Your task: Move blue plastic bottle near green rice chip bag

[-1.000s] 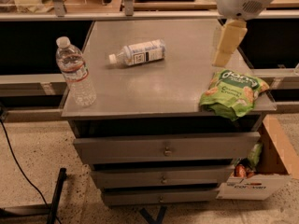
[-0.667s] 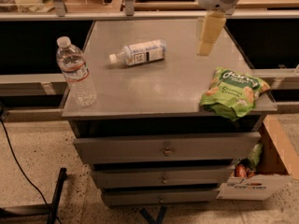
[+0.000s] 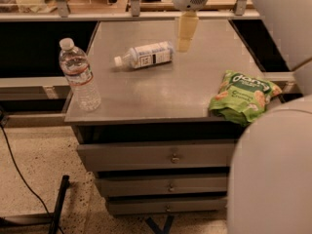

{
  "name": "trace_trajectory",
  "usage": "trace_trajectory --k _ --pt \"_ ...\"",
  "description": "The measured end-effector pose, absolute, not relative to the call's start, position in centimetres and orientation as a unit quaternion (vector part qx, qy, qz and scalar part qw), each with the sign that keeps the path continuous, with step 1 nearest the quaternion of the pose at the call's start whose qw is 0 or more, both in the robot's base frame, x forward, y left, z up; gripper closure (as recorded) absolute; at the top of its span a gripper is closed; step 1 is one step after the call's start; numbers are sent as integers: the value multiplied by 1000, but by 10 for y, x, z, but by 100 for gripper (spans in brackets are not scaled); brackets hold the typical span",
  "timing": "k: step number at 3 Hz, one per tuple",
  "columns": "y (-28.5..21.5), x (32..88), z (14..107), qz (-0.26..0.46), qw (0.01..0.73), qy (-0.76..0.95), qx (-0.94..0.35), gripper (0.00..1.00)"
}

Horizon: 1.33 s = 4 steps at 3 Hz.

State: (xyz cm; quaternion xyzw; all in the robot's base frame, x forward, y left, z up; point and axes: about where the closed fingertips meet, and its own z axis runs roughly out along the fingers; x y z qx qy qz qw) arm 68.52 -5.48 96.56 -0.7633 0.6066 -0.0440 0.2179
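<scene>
The blue plastic bottle (image 3: 145, 55) lies on its side on the grey cabinet top (image 3: 161, 91), white cap pointing left. The green rice chip bag (image 3: 242, 96) lies at the top's front right corner. My gripper (image 3: 186, 32) hangs over the back of the top, just right of the bottle and well behind the bag. It holds nothing that I can see.
A taller clear water bottle (image 3: 79, 76) with a red-striped label stands at the front left corner. Drawers (image 3: 161, 156) sit below the top. A large pale part of my arm (image 3: 273, 169) fills the right foreground. A black cable (image 3: 19, 179) runs on the floor at left.
My gripper has moved left across the back of the top, from above the bag's side toward the lying bottle. The arm now fills the right foreground. Objects have not moved.
</scene>
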Motion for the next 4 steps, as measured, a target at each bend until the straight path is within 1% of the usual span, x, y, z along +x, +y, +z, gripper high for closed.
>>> trace_trajectory --k 2,4 --pt "-23 724 923 -19 208 621 -756 0" --pt "-12 745 887 -10 196 640 -743 0"
